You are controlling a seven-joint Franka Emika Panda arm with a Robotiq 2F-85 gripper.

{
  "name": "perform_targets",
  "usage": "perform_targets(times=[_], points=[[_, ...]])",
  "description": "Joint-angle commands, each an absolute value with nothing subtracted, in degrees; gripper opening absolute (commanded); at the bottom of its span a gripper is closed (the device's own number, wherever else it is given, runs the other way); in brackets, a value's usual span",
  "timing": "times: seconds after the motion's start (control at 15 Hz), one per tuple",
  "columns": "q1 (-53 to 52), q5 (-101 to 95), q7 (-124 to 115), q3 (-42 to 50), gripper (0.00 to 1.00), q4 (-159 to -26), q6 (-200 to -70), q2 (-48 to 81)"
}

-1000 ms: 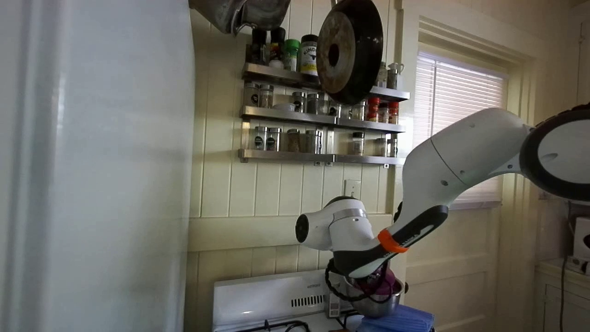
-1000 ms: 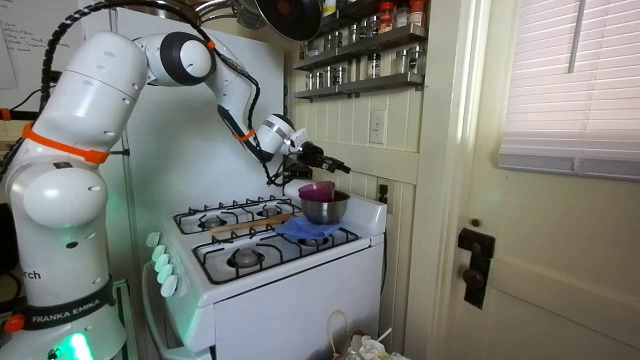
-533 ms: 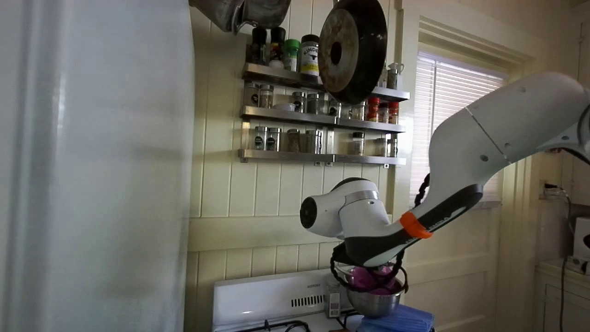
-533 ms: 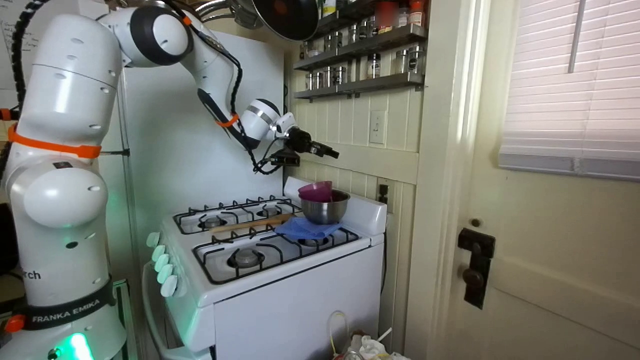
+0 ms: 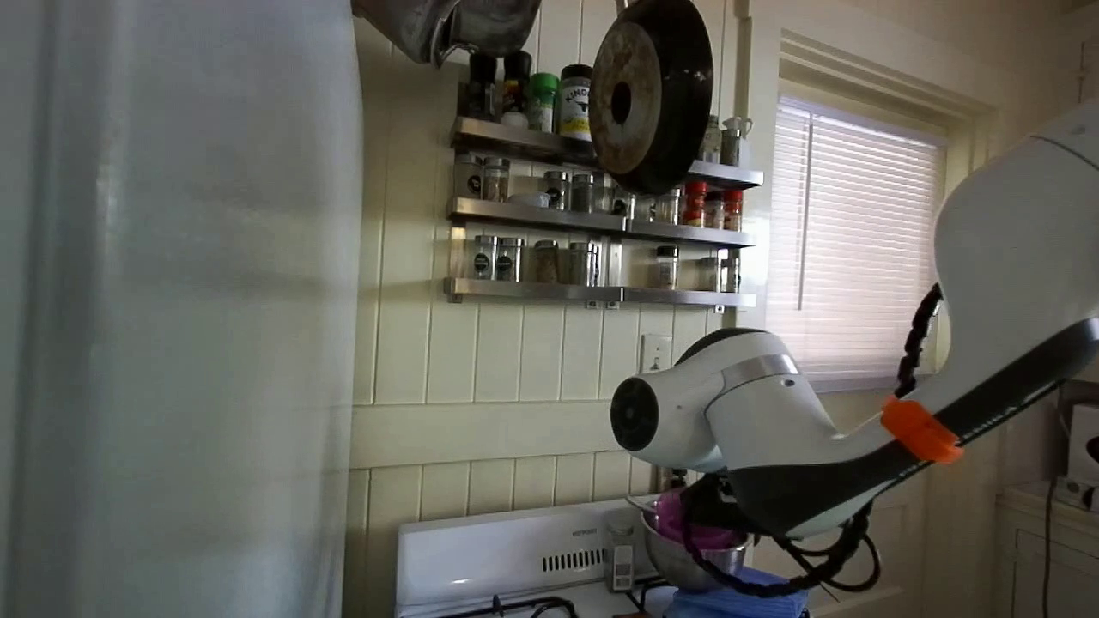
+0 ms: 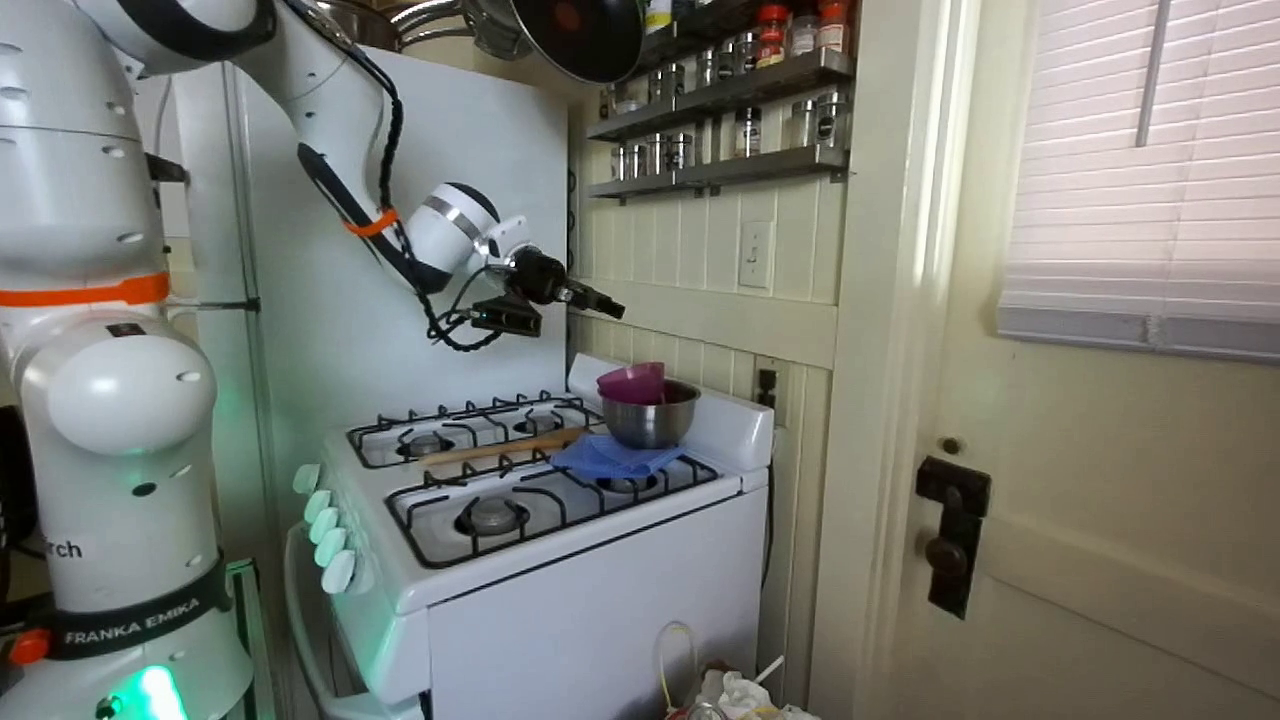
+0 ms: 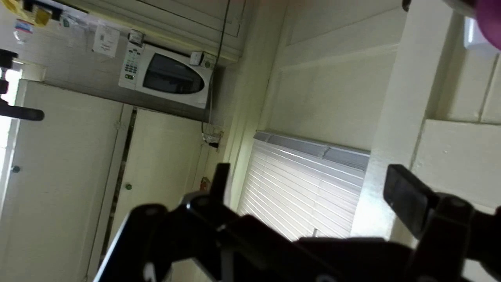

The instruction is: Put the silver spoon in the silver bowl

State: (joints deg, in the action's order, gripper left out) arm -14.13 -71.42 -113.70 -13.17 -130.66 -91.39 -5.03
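The silver bowl [image 6: 650,426] sits on a folded blue cloth [image 6: 603,458] at the back of the stove; it also shows in an exterior view [image 5: 683,562]. A pink bowl or cup [image 6: 633,385] rests tilted inside it and shows at the wrist view's top right corner [image 7: 492,21]. A thin grey handle-like piece [image 5: 639,503] juts past the silver bowl's rim; I cannot tell if it is the silver spoon. No other silver spoon shows. My gripper [image 6: 612,304] is above the bowl, apart from it. Its fingers in the wrist view [image 7: 307,174] are spread with nothing between them.
A wooden utensil [image 6: 505,447] lies across the stove grates [image 6: 560,520]. A small shaker [image 5: 621,562] stands beside the silver bowl. Spice shelves [image 6: 720,175] and a hanging pan [image 6: 585,35] are above. The fridge [image 6: 480,250] stands beside the stove.
The arm and gripper have drawn back toward the robot's base, away from the back wall, and risen a little. The silver bowl, pink bowl and cloth have not moved.
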Motion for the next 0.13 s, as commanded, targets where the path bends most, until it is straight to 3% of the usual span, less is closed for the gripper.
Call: perform_targets(times=[0.0,0.07], points=[[-14.82,-61.66,-116.28,-13.98,1.00,-136.36,-89.28,-11.43],[-14.20,-65.94,-114.68,-13.93,1.00,-133.34,-90.03,-8.04]])
